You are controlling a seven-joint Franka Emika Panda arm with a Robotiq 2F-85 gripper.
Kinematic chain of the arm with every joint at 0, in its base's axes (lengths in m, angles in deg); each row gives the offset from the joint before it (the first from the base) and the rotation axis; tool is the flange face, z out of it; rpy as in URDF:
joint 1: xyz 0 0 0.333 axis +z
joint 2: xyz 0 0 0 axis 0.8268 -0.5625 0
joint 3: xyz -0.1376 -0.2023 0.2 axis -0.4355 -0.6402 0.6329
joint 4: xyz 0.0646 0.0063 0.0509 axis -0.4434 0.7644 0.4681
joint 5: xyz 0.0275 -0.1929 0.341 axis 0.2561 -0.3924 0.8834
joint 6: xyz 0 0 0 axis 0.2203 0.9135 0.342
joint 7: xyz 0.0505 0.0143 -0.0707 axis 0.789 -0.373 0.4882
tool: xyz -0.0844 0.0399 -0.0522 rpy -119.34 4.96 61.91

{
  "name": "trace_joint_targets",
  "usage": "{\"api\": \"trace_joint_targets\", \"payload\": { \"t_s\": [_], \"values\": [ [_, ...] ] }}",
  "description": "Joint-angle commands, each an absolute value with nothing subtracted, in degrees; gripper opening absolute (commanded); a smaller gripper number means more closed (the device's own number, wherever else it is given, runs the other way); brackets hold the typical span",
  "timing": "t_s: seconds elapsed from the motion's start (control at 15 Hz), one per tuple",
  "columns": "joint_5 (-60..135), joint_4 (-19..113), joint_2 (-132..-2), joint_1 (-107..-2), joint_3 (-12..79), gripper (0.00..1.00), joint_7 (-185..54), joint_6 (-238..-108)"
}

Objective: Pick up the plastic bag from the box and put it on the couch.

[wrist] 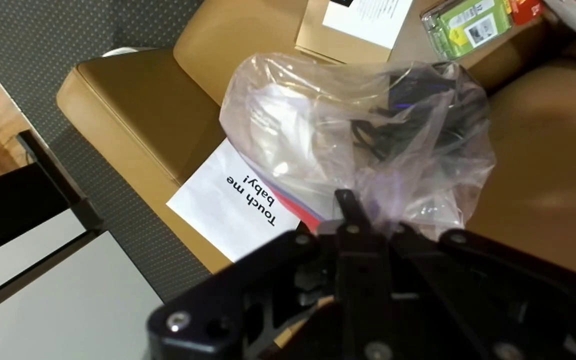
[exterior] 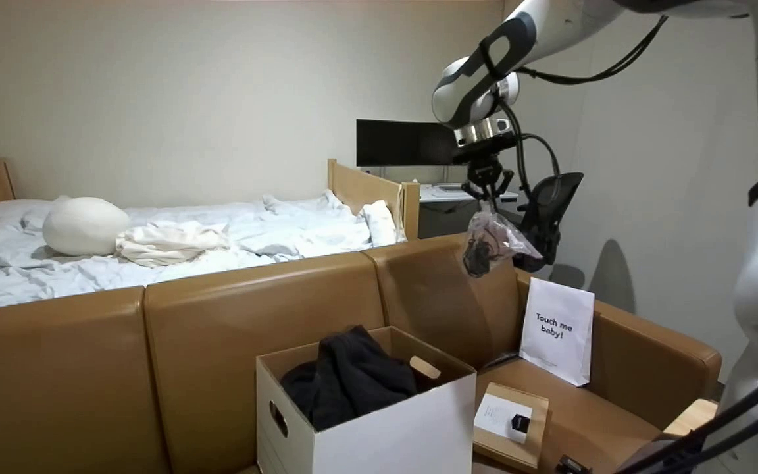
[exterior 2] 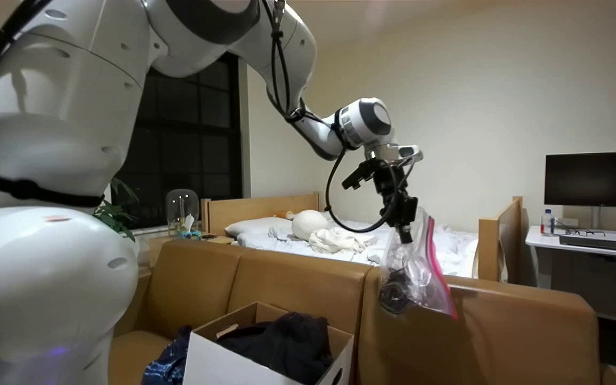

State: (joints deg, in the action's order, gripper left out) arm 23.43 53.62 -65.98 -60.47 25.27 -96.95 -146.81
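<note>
The clear plastic bag (exterior: 497, 234) has a pink-red zip edge and dark, cable-like items inside. It hangs from my gripper (exterior: 489, 196) above the couch seat, in front of the brown couch's (exterior: 267, 296) backrest. In an exterior view the bag (exterior 2: 420, 278) hangs below the gripper (exterior 2: 407, 235). In the wrist view the fingers (wrist: 363, 212) are closed on the gathered plastic of the bag (wrist: 313, 125). The white box (exterior: 395, 431) stands on the couch, apart from the bag, with dark cloth (exterior: 353, 375) in it. The box also shows in an exterior view (exterior 2: 233, 366).
A white paper bag (exterior: 556, 332) reading "Touch me baby!" leans at the couch's armrest corner. A flat cardboard box (exterior: 533, 447) with a white card lies on the seat. A green package (wrist: 473, 30) lies near it. A bed (exterior: 274, 230) and desk (exterior 2: 580, 243) stand behind the couch.
</note>
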Motion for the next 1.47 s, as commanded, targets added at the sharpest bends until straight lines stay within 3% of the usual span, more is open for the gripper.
{"api": "trace_joint_targets", "payload": {
  "t_s": [0.0,0.27,0.67,1.4],
  "values": [
    [28.0,60.6,-58.6,-67.0,23.2,0.33,-83.1,-151.5],
    [32.4,60.6,-56.5,-70.1,23.1,0.59,-66.4,-148.9],
    [32.2,70.4,-52.0,-62.6,30.3,0.97,-64.0,-148.7],
    [33.0,76.6,-55.7,-48.6,43.9,1.0,-55.0,-148.3]
  ]
}}
